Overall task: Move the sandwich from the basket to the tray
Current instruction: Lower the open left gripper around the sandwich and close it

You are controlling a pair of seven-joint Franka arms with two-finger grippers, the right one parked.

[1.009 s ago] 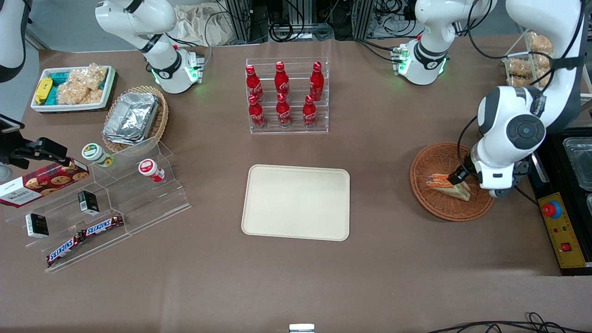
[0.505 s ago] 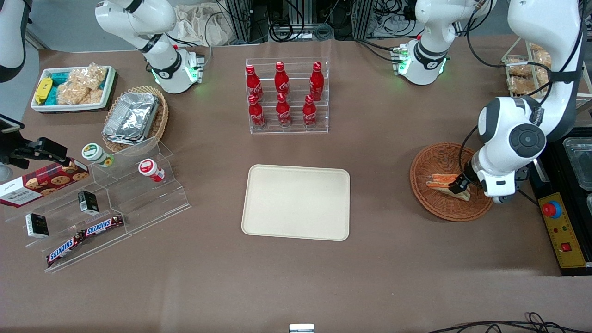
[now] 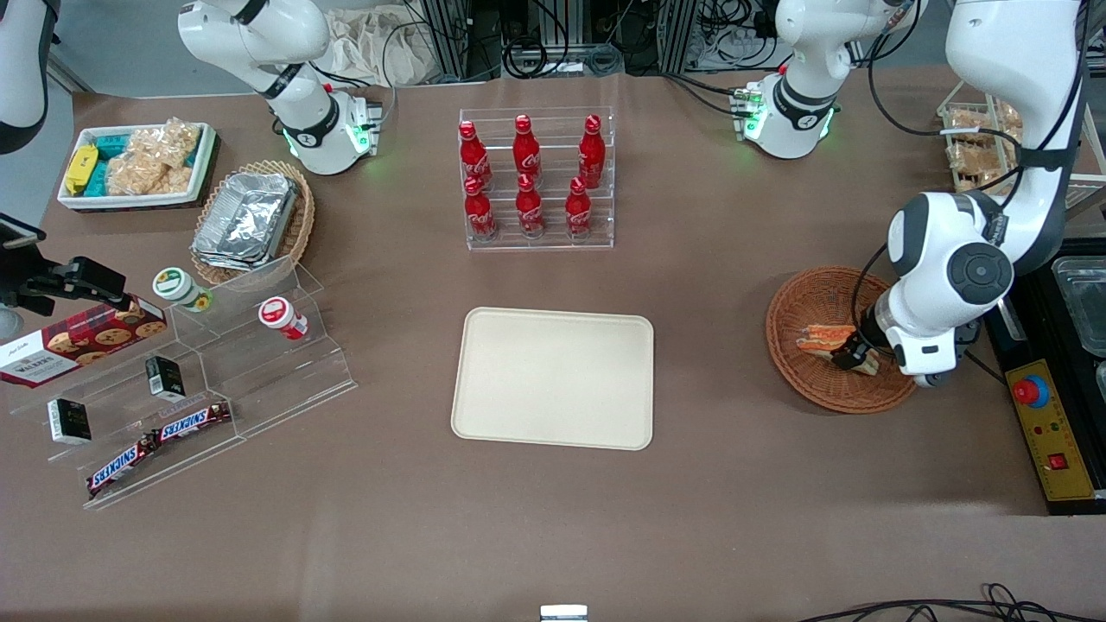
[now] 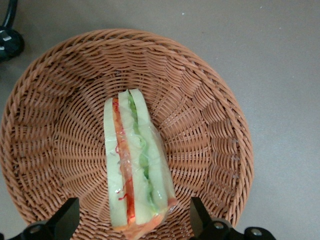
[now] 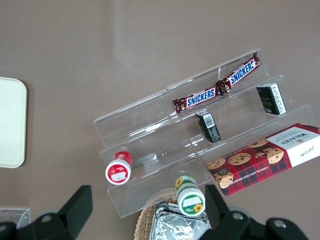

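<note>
The gripper (image 4: 131,220) has sunk lower, fingers spread above the sandwich (image 4: 136,167) in the basket (image 4: 210,115) on the brown table (image 3: 734,484).

The end effector (image 3: 851,356) now sits lower over the basket (image 3: 812,298) than a second ago, still above the sandwich (image 3: 825,339), with its fingers (image 4: 67,217) open. The working arm's wrist has also shifted slightly toward the near side of the table, covering more of the sandwich's near end.
</note>
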